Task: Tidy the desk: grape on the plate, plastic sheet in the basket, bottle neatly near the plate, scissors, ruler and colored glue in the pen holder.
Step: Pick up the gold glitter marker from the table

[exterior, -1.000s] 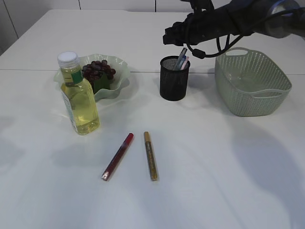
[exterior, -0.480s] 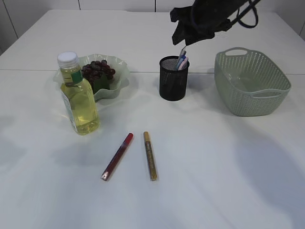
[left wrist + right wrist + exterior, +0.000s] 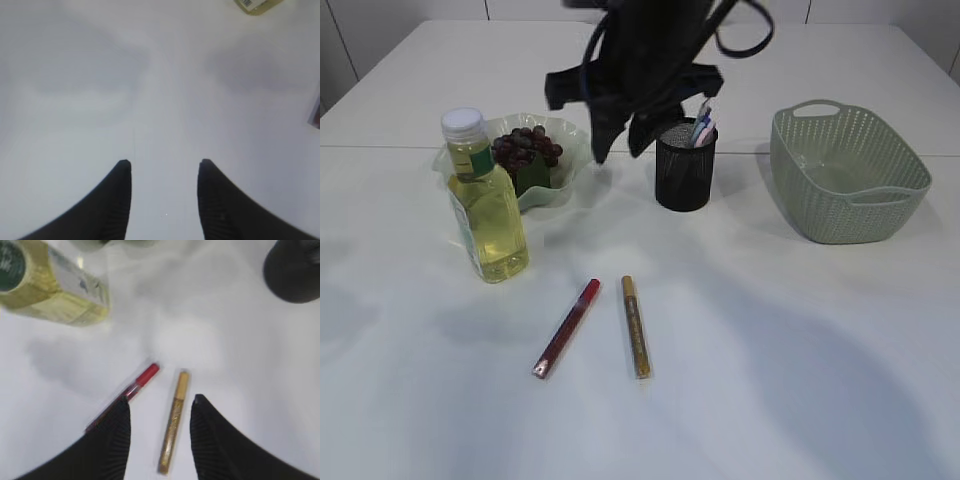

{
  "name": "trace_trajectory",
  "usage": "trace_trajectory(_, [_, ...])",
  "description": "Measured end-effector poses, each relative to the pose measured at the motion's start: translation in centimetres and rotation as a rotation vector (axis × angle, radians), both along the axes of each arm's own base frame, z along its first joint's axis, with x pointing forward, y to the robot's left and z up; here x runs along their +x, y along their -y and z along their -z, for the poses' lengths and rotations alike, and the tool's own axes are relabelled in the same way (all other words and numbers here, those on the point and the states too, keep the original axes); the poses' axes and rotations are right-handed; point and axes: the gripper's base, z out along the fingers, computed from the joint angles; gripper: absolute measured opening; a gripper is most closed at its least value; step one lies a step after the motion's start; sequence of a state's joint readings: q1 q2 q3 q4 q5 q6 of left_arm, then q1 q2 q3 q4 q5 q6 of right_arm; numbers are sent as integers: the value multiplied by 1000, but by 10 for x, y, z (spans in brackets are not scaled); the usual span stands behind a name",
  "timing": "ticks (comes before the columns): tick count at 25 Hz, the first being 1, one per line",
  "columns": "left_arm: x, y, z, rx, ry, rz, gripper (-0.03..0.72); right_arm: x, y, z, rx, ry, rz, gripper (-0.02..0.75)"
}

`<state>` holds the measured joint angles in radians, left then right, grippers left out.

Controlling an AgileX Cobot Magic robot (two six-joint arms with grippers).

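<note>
A: While the bottle [image 3: 486,200] stands upright just before the plate [image 3: 570,170] of grapes [image 3: 527,148], what lies loose?

B: Red glue [image 3: 566,327] and gold glue [image 3: 636,326], side by side on the table [image 3: 800,340].

A: And the grippers?

B: Left gripper [image 3: 164,172] spread, empty, over bare table; right gripper [image 3: 159,412] spread above the gold glue. Holder [image 3: 685,165] and basket [image 3: 845,175] stand further right.

My right arm [image 3: 640,70] above the pen holder [image 3: 685,165] is black all over, a blurred, bulky shape with a thin black cable looping off it. My right tool [image 3: 159,432] ends in two black fingers, broad at the base, curving to blunt tips, finely ribbed. My left tool [image 3: 162,195] looks identical: matte black, ribbed.
</note>
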<state>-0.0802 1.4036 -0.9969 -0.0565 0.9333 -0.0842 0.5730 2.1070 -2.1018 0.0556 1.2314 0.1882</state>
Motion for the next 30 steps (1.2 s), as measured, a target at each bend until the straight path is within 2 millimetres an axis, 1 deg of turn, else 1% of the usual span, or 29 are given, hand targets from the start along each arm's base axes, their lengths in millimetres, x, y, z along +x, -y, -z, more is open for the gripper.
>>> trace_trajectory(1, [0,0,0,-2,2,-1,317,-5,-12,8,-7,-22,-9,326])
trace_trajectory(2, [0,0,0,-2,4,-1,317,-7,-19,15,-11,-37,-12,326])
trace_trajectory(5, [1,0,0,-2,15,-1,317,-7,-34,43,-36,-97,8,326])
trace_trajectory(9, [3,0,-1,-4,34,-2,317,-1,-44,86,-73,-183,43,326])
trace_trajectory(11, [3,0,-1,-4,38,-3,317,1,-45,102,-90,-212,57,326])
trace_trajectory(16, [3,0,-1,-4,38,-3,317,5,-48,132,-130,-259,74,326])
trace_trajectory(20, [3,0,-1,-4,38,-3,316,8,-45,143,-175,-250,77,326])
trace_trajectory(27, [3,0,-1,-4,38,-3,315,11,-41,143,-223,-210,81,326])
trace_trajectory(30, [3,0,-1,-4,41,-3,312,12,-41,148,-230,-216,81,326])
